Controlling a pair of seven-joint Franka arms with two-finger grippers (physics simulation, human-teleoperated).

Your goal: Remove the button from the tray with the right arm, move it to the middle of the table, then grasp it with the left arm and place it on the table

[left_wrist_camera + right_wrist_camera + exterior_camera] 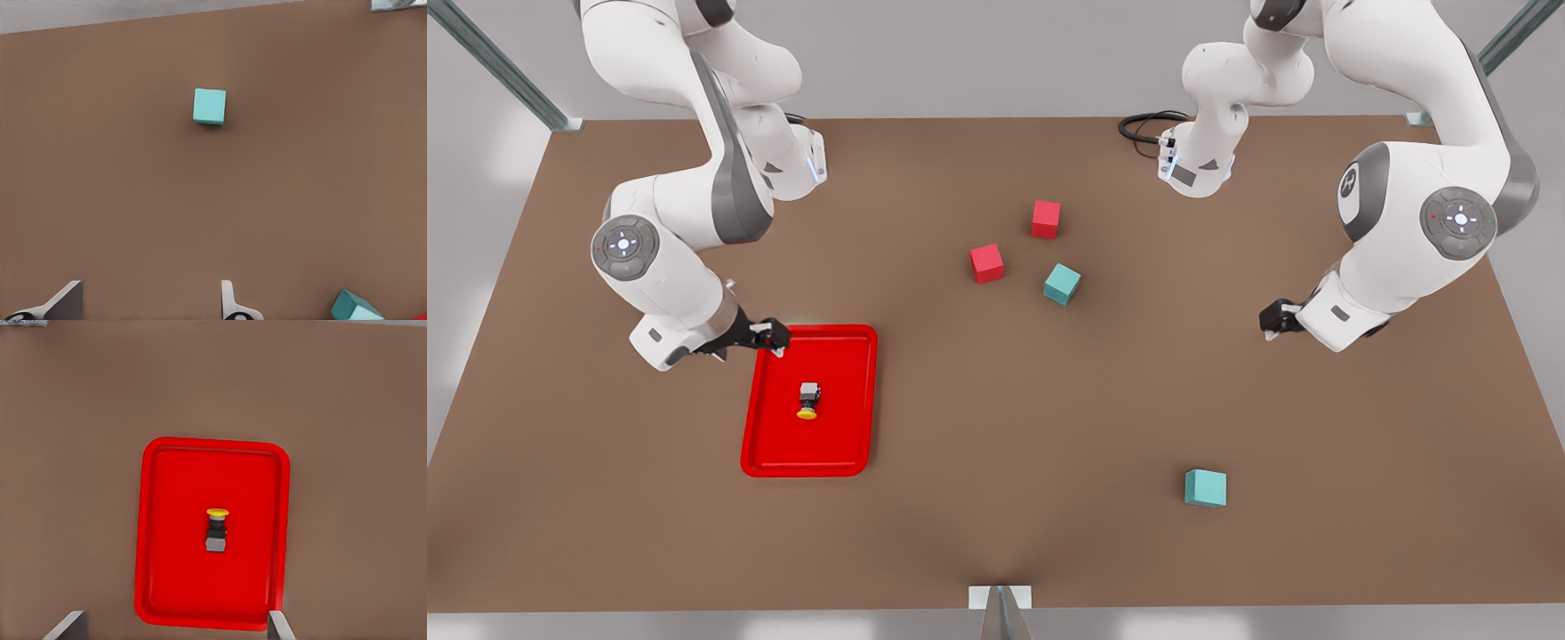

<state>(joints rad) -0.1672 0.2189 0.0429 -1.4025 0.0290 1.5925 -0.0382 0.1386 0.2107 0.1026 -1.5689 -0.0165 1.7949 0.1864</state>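
Note:
The button (809, 400) lies on its side in the middle of the red tray (845, 436), grey-black body and yellow cap. My right gripper (774, 338) hovers at the tray's far corner on the front view's left, open and holding nothing. In the right wrist view the button (216, 530) rests on the tray (173, 520) ahead of the spread fingers of the right gripper (177, 623). My left gripper (1272, 318) hangs open over the brown table (996, 462) at the front view's right. The left wrist view has the left gripper (150, 301) over bare table.
Two red cubes (1046, 219) (987, 263) and a teal cube (1062, 284) sit near the table's middle. Another teal cube (1206, 488) lies toward the near right and appears in the left wrist view (209, 106). A black cable (1143, 129) coils at the far edge.

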